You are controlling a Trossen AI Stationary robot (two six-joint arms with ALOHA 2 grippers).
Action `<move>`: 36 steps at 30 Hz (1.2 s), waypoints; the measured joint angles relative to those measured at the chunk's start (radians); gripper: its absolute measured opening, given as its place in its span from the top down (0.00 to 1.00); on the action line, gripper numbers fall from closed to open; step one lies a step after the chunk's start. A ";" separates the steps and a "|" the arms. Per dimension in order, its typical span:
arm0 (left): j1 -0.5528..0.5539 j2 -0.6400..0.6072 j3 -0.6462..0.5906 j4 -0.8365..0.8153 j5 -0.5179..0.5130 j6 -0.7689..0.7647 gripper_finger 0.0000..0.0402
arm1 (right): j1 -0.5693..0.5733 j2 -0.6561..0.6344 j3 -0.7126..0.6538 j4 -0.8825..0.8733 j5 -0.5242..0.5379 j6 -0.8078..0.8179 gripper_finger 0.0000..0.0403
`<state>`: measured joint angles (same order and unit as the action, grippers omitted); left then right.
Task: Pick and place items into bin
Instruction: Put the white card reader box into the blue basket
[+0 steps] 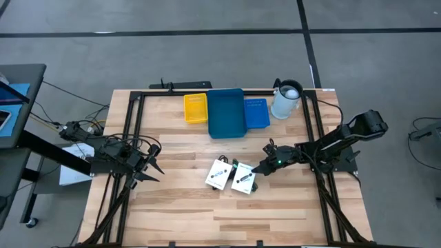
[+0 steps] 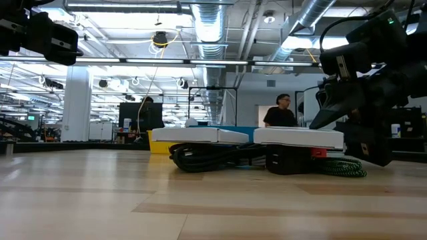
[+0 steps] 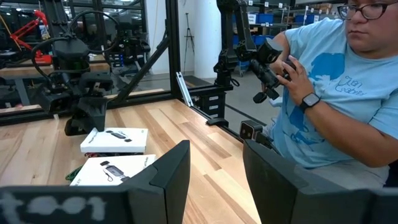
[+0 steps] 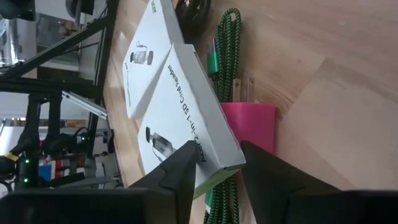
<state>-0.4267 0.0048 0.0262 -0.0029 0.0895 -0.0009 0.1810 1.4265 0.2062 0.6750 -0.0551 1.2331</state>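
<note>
The right gripper (image 1: 260, 167) hovers just beside the nearer of two flat white card packages (image 1: 243, 179), fingers parted and gripping nothing. In its wrist view the two dark fingers straddle that box's end edge (image 4: 211, 140), not yet touching it. The other white card package (image 1: 218, 173) lies close alongside on the pale wooden table (image 1: 179, 213), mid-table, well short of the big blue plastic bin (image 1: 227, 112) at the far edge.

Both boxes are thin, printed with a small dark product picture and a line of text. They sit propped on a tangle: green-and-black braided cable (image 4: 227, 46), dark clip-like pieces and a pink block (image 4: 250, 121) underneath, though exactly what is attached to what is hard to tell from here.

The box looks light and stiff, with smooth, possibly slippery faces. Best hold, I'd say, is across the narrow thickness at the end edge, squeezing gently so the card doesn't crush. Risk: the cable below could drag along or tip the box.

The left gripper (image 1: 153, 167) waits over the table's left side, fingers spread, empty.
</note>
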 joint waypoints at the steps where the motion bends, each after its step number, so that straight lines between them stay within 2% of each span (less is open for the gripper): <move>1: 0.000 0.000 0.000 0.000 0.000 0.000 0.65 | 0.000 0.000 0.000 0.000 0.000 0.000 0.72; 20: 0.000 0.000 0.000 0.000 0.000 0.002 0.65 | -0.014 -0.003 0.000 0.014 -0.045 0.009 0.77; 36: 0.000 0.000 0.000 0.000 0.000 0.000 0.65 | -0.027 -0.119 0.000 -0.070 -0.048 -0.011 0.83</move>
<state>-0.4268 0.0048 0.0262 -0.0029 0.0895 -0.0009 0.1543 1.3080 0.2066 0.6052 -0.1036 1.2217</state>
